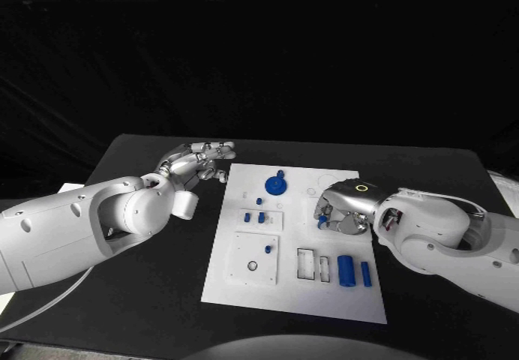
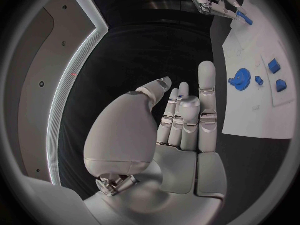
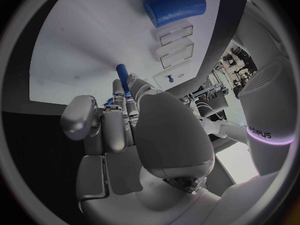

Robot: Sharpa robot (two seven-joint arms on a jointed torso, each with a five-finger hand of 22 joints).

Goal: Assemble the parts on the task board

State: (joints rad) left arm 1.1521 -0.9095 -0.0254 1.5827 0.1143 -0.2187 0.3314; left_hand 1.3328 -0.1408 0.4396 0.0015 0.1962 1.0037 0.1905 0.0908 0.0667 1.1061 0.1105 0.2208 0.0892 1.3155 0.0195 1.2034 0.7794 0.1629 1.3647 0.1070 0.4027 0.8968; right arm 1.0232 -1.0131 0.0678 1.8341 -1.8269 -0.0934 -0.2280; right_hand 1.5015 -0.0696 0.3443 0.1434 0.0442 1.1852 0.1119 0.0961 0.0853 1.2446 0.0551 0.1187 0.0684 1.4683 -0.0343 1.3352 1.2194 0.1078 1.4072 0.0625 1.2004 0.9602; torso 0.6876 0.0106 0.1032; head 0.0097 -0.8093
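While the left robot hand [image 1: 200, 166] spreads empty, the right robot hand [image 1: 337, 214] pinches a blue peg [image 3: 122, 74] (roughly upright).

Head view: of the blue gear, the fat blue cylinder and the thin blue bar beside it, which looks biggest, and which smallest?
1. Fat blue cylinder and blue gear: too alike to rank; the cylinder is longer, the gear wider.
2. Thin blue bar: plainly the smallest.

All lie on the white task board.

task board [image 1: 251, 289]: white rectangular plate, flat on the table, centre of the head view.
gear [image 1: 274, 184]: blue, at the board's upper part.
blue cylinder [image 1: 345, 270]: lying lower right, a slimmer blue piece [image 1: 367, 274] just beside it.
small blue blocks [image 1: 254, 217]: mid-left of the board.
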